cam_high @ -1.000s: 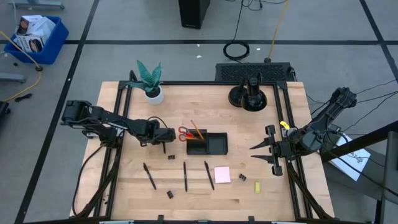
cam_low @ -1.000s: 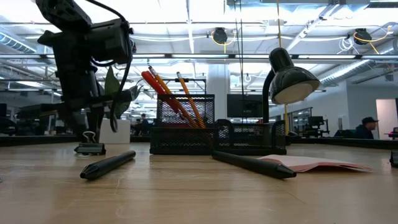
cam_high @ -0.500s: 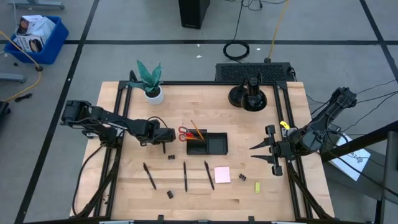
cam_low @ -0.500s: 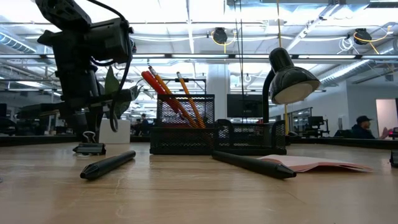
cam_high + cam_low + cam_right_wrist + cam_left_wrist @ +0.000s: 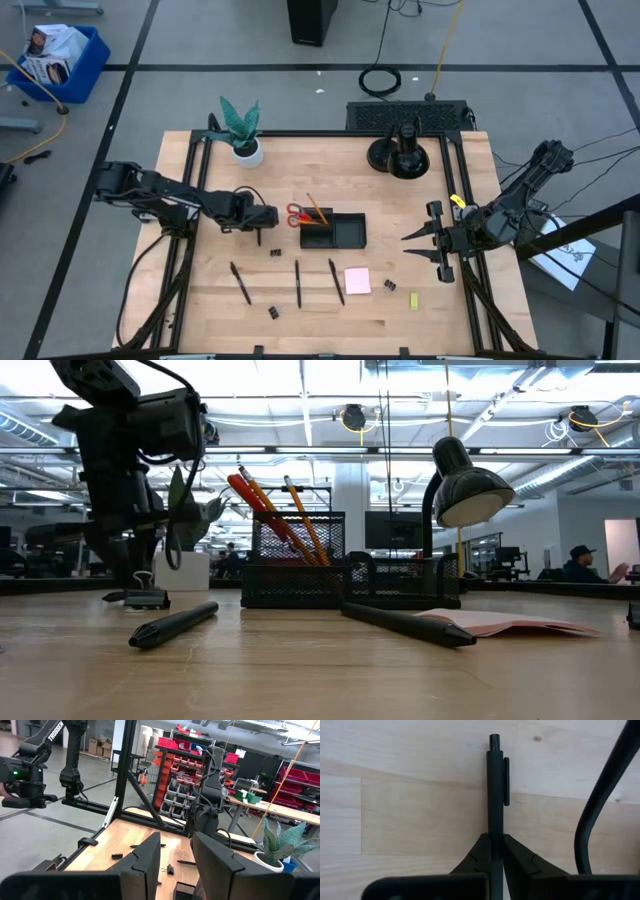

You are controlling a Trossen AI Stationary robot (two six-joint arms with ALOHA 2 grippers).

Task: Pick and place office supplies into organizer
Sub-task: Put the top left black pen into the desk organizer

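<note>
Two arms share the worktop (image 5: 200,290). The left gripper (image 5: 262,216) has its jaws closed on a black pen (image 5: 495,795), just beside the scissors (image 5: 297,214) and organizer (image 5: 345,232). A binder clip (image 5: 274,252) lies near. The right gripper (image 5: 415,245) waits with jaws apart, well clear of the lamp base (image 5: 400,155).

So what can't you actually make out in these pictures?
- Organizer compartments: high view, too small and dark to tell what lies inside.
- Pen lower end: left wrist view, hidden between the left gripper fingers.
- Small yellow-green piece: high view, too tiny to identify.
</note>
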